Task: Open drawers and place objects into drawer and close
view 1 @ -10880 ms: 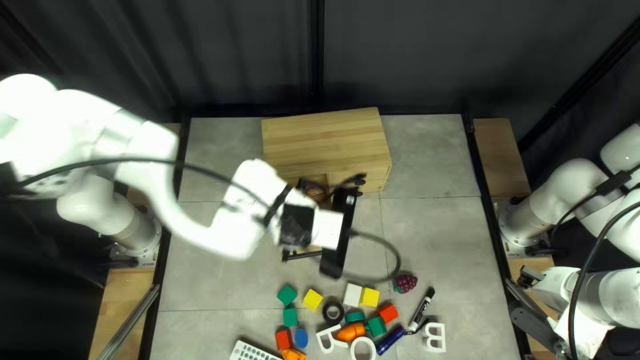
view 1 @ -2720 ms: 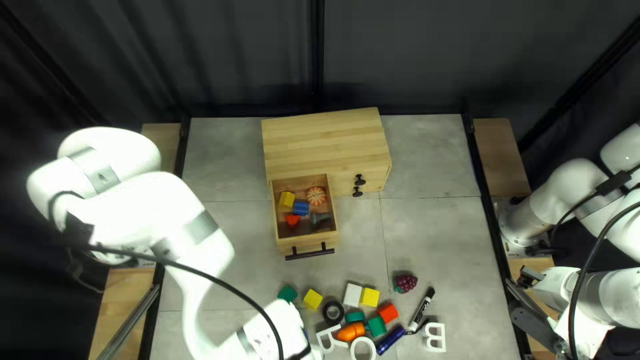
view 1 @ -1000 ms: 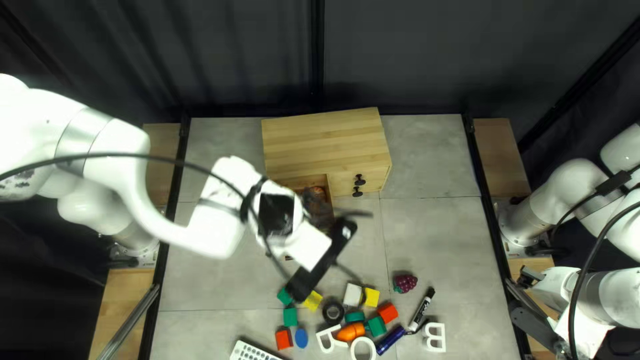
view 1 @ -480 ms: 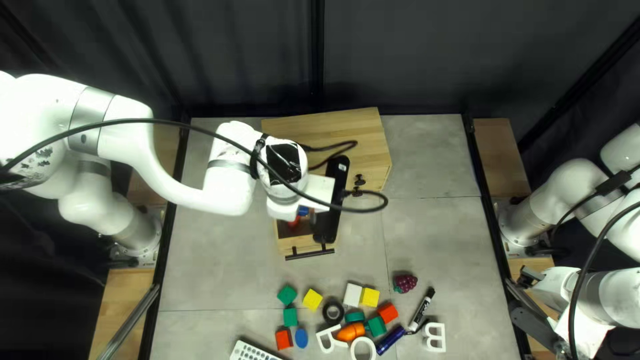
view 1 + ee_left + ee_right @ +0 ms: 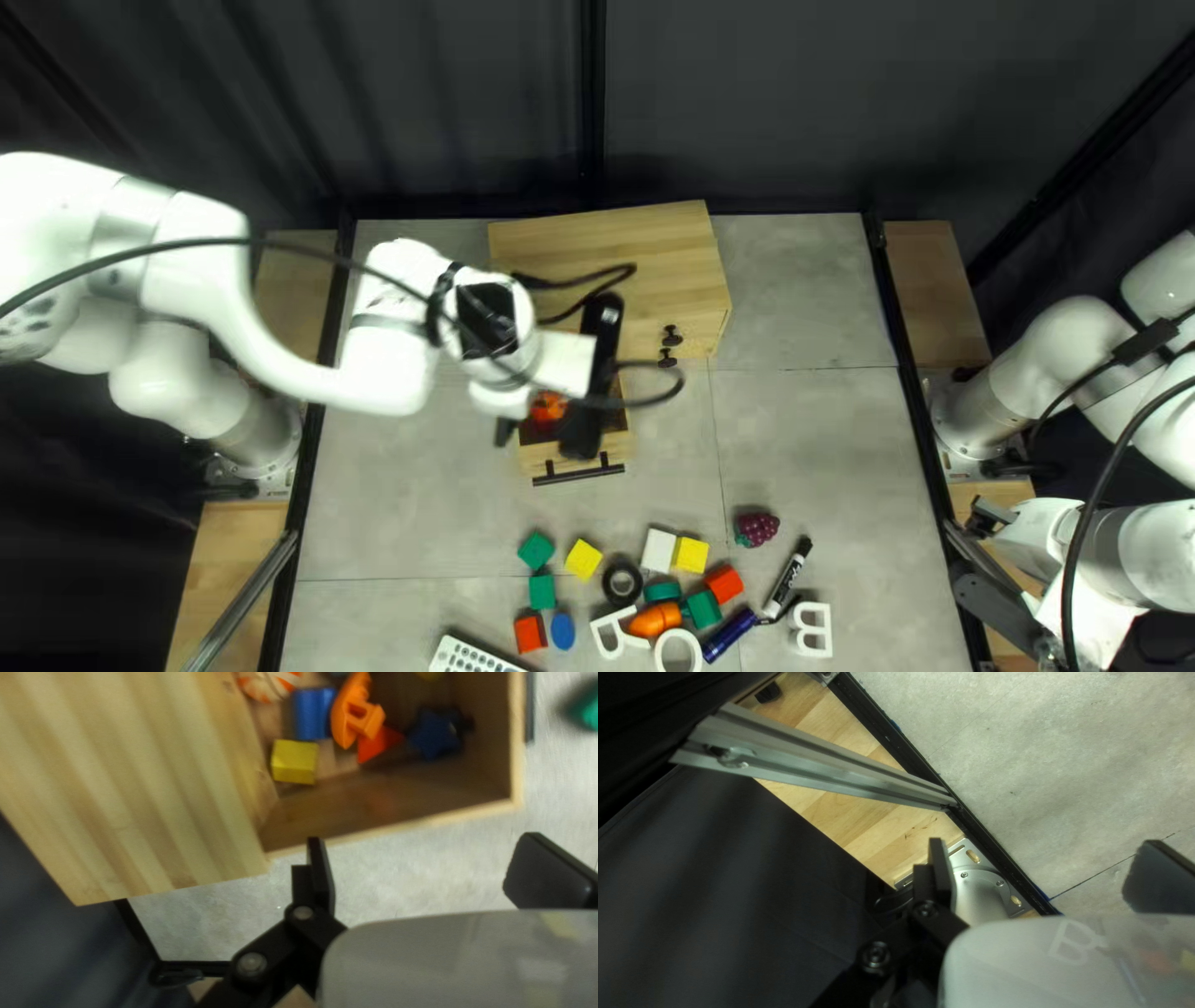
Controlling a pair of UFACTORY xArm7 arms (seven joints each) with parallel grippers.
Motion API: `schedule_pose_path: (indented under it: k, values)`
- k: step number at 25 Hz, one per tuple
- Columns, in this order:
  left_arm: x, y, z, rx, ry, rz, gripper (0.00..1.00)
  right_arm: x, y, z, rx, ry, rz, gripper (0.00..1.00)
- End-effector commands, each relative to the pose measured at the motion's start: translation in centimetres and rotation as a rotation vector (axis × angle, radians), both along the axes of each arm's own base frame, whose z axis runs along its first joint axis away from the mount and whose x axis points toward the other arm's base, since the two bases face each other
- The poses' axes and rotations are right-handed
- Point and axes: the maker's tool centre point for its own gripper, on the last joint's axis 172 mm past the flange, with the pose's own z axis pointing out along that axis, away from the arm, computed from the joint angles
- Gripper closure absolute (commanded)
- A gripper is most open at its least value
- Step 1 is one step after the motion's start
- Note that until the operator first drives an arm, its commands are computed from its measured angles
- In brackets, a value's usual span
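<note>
My left gripper [image 5: 590,373] is over the pulled-out drawer [image 5: 610,444]. In the left wrist view the left gripper [image 5: 436,871] stands wide open with nothing between its fingers, beside the drawer's side wall [image 5: 430,820]. Inside lie an orange piece [image 5: 350,715], a red-orange triangle [image 5: 377,743], a blue block [image 5: 313,713], a yellow block [image 5: 294,762], a dark blue star-like piece [image 5: 434,734] and a striped pumpkin [image 5: 268,683]. My right gripper [image 5: 990,517] hangs at the table's right edge; in its wrist view the right gripper [image 5: 1049,874] is open and empty.
The wooden cabinet [image 5: 616,249] has two small black knobs [image 5: 671,336] beside the drawer. Near the front lie several coloured blocks, a tape roll [image 5: 621,581], a carrot [image 5: 655,620], white letters, markers, grapes [image 5: 756,528] and a white remote [image 5: 471,656].
My left arm has swung from the table's front to the drawer, then shifted slightly left. The orange piece, earlier by the red block on the table, now lies in the drawer. The right arm has stayed still.
</note>
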Motion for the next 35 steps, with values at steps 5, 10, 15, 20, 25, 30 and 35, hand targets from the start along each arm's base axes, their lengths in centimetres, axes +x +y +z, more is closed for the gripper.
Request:
schedule_pose_path:
  k: [5, 10, 15, 20, 25, 30, 35]
  values:
    - [-3.8, -8.2, -2.9, -0.139, 0.128, -0.289, 0.0, 0.0, 0.0, 0.0, 0.0, 0.0, 0.0, 0.0]
    - [-7.7, -15.8, -3.1, -0.167, 0.11, -0.464, 0.0, 0.0, 0.0, 0.0, 0.0, 0.0, 0.0, 0.0]
    - [-9.3, -20.6, -4.6, -0.198, 0.103, -0.579, 0.0, 0.0, 0.0, 0.0, 0.0, 0.0, 0.0, 0.0]
    - [-9.3, -22.6, -6.1, -0.23, 0.103, -0.656, 0.0, 0.0, 0.0, 0.0, 0.0, 0.0, 0.0, 0.0]
    - [-10.3, -24.3, -6.1, -0.228, 0.112, -0.706, 0.0, 0.0, 0.0, 0.0, 0.0, 0.0, 0.0, 0.0]
    - [-11.4, -25.4, -6.5, -0.236, 0.115, -0.724, 0.0, 0.0, 0.0, 0.0, 0.0, 0.0, 0.0, 0.0]
    - [-12.3, -26.5, -6.4, -0.24, 0.124, -0.75, 0.0, 0.0, 0.0, 0.0, 0.0, 0.0, 0.0, 0.0]
